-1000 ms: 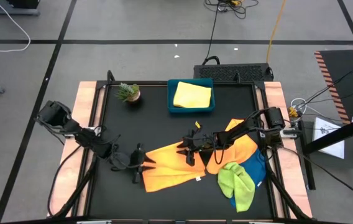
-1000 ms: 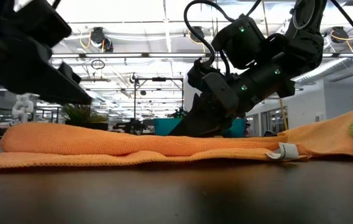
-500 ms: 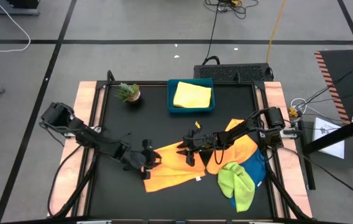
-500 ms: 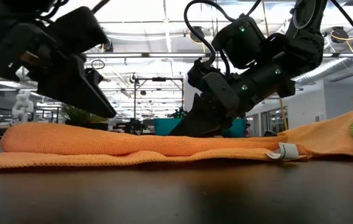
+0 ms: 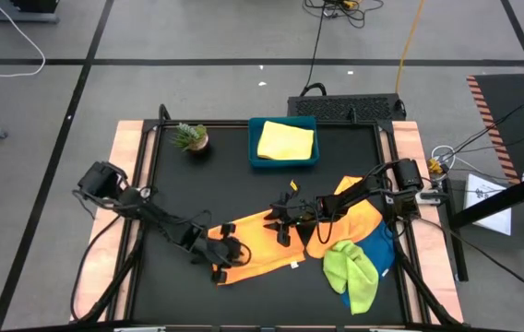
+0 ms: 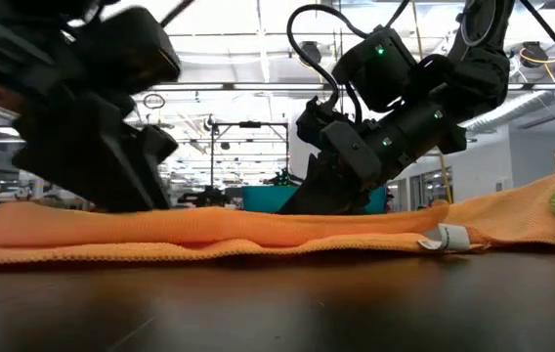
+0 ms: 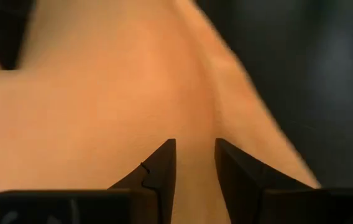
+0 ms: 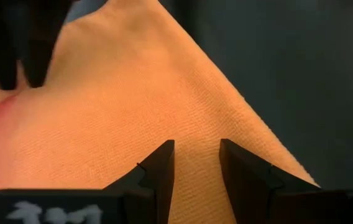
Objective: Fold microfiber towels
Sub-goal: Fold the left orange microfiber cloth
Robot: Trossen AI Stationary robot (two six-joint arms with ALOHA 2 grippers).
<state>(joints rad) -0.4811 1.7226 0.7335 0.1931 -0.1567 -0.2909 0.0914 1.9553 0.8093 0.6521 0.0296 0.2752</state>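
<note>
The left pincer (image 5: 228,254) and right pincer (image 5: 283,219) are each open over the orange towel (image 5: 264,247), spread mid-worktop (image 5: 165,194), apparently for folding.

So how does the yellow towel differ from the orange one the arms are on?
The yellow towel is folded into a neat square; the orange towel lies spread and rumpled. The yellow one sits in the blue tray at the table's back; the orange one lies on the bare black table, front centre. No gripper is near the yellow; both are at the orange. Both are plain bright cloths.
</note>
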